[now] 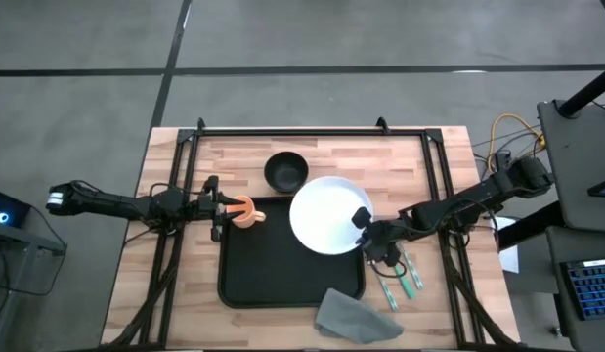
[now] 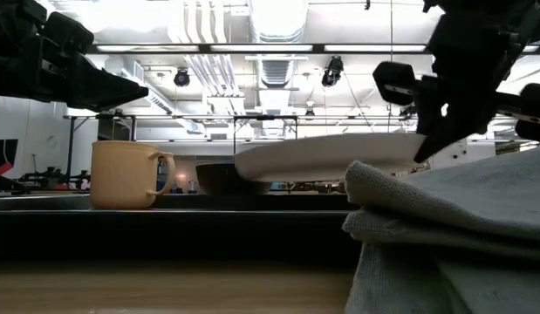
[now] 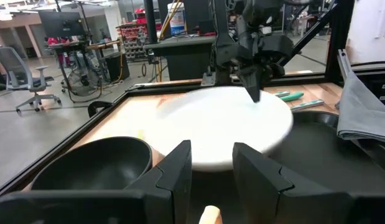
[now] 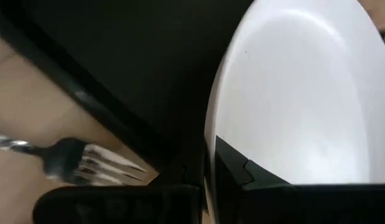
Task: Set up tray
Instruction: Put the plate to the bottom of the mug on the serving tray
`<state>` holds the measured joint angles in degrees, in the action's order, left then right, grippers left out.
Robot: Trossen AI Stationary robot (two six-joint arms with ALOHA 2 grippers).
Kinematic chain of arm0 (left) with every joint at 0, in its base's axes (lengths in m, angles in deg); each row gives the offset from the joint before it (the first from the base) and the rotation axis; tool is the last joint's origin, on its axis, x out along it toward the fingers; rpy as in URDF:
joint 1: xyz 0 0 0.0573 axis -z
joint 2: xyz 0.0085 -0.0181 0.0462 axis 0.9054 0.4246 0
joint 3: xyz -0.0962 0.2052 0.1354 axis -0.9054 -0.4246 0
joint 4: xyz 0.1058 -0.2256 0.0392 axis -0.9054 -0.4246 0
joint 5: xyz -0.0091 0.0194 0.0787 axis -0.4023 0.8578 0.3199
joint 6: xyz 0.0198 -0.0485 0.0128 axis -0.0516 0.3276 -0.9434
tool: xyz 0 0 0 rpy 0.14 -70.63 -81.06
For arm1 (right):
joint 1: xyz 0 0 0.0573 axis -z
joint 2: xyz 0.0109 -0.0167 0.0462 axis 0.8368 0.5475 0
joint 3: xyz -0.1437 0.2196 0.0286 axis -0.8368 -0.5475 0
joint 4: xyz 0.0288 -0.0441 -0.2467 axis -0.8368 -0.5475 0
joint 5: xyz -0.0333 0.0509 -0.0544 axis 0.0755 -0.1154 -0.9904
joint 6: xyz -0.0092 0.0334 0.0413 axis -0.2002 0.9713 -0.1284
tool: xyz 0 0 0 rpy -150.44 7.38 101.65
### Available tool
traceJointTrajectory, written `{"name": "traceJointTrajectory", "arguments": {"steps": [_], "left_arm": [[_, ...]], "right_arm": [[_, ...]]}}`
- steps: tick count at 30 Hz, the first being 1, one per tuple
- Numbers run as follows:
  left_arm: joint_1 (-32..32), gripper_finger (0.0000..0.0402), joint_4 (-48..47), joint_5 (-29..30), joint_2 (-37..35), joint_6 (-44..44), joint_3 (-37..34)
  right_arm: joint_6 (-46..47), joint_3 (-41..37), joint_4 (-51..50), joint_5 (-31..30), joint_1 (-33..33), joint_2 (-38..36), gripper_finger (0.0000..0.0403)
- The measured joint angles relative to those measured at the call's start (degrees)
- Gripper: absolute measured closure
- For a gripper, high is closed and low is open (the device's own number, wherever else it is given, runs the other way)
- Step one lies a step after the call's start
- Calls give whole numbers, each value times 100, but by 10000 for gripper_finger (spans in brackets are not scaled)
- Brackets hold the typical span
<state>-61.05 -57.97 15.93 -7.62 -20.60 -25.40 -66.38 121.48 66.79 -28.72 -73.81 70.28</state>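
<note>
The black tray (image 1: 282,264) lies mid-table. An orange mug (image 1: 246,213) stands upright on the tray's far left corner, also in the low view (image 2: 123,174). My left gripper (image 1: 222,207) hovers open just left of and above the mug (image 3: 211,165), touching nothing. My right gripper (image 1: 365,230) is shut on the round white plate (image 1: 326,213), which hangs over the tray's far right part (image 2: 339,155). My right gripper (image 4: 211,177) pinches the plate's rim (image 4: 209,134) at its near right side, one finger on the upper face (image 4: 254,183) and one under it. It comes in from the table's right. The plate is lifted off the tray, slightly tilted, its held side higher.
A black bowl (image 1: 285,171) sits on the wood beyond the tray's far edge. A folded grey napkin (image 1: 356,313) overlaps the tray's near right corner. Green-handled cutlery (image 1: 400,276) and a fork (image 4: 74,162) lie right of the tray. A black frame (image 1: 292,130) borders the table.
</note>
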Motion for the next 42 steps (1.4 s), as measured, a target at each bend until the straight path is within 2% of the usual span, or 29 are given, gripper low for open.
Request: {"name": "traceJointTrajectory", "arguments": {"steps": [9,15,26,38,42], "left_arm": [[1,303,-2,-2,26,-2,2],[-1,303,-6,-2,50,-1,-2],[1,303,-22,-2,134,0,-2],[0,303,-39,-2,162,0,-2],[-1,303,-41,-2,162,-1,-2]], "right_arm": [[-286,680,84,214,-92,1175,395],[-477,1065,60,333,-191,1632,395],[-860,1480,49,610,-229,1725,394],[-1134,1655,67,643,-229,1729,394],[-1128,1657,82,913,-230,1731,394]]}}
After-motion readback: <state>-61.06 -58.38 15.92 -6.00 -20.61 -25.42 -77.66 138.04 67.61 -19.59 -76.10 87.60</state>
